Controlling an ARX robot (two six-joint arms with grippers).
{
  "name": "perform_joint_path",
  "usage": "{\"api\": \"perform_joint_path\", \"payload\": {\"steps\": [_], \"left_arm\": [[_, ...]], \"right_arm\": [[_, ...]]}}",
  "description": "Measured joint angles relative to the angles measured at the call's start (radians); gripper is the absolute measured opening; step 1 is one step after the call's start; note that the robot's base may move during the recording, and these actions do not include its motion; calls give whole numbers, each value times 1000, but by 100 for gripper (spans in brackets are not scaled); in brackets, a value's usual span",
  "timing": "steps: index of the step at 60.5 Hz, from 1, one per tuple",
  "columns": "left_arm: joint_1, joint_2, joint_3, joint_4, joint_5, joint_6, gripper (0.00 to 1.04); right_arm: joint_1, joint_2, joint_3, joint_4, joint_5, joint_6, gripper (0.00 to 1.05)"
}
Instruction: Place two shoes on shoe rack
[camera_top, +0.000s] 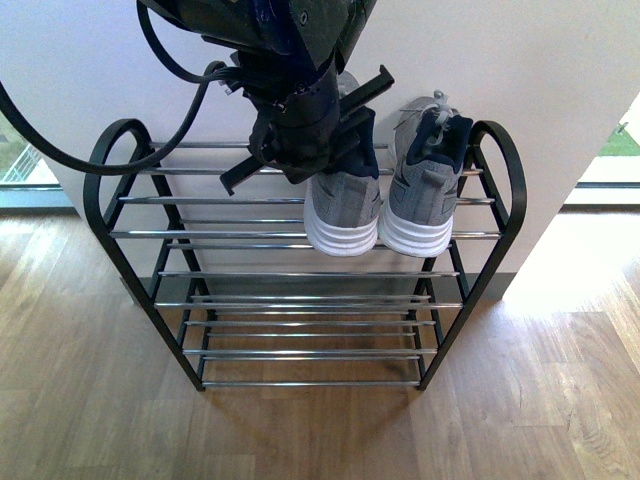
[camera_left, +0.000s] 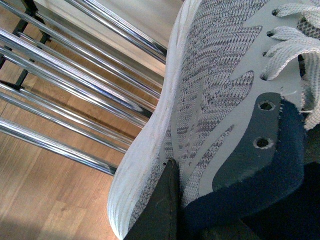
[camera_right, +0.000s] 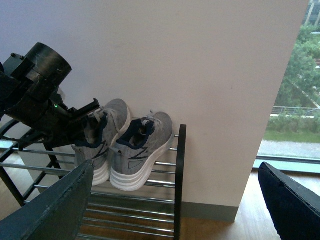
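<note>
shoes (camera_top: 342, 212) stand together atop the shoe rack (camera_top: 220, 234), left hand (camera_top: 328, 165) clamped on one's collar, right hand (camera_right: 175, 172) spread wide, empty.

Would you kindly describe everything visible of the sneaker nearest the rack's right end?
The right-hand sneaker is grey knit with a thick, ridged white sole, grey laces and navy collar lining. It stands upright on the shoe rack's top chrome bars, heel toward the robot, toe to the wall, close beside its twin. No end effector touches it.

A white wall (camera_top: 520, 60) stood upright, a grey baseboard (camera_right: 210, 212) along its foot. Wood-plank floor (camera_top: 320, 435) spread before the wall. Beside the wall, a window (camera_right: 292, 115) showed green trees (camera_right: 300, 75).
</note>
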Motion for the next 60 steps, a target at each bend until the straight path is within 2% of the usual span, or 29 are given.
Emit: {"api": "perform_joint_path", "payload": {"steps": [39,45,60], "left_arm": [[-7,13,-4,-5,27,33,2],[-7,11,-4,3,18,62,25],[-8,-88,-89,64,-99,172,66]], "right_arm": [[0,0,0,0,0,0,95],[0,0,0,0,0,0,95],[0,0,0,0,0,0,95]]}}
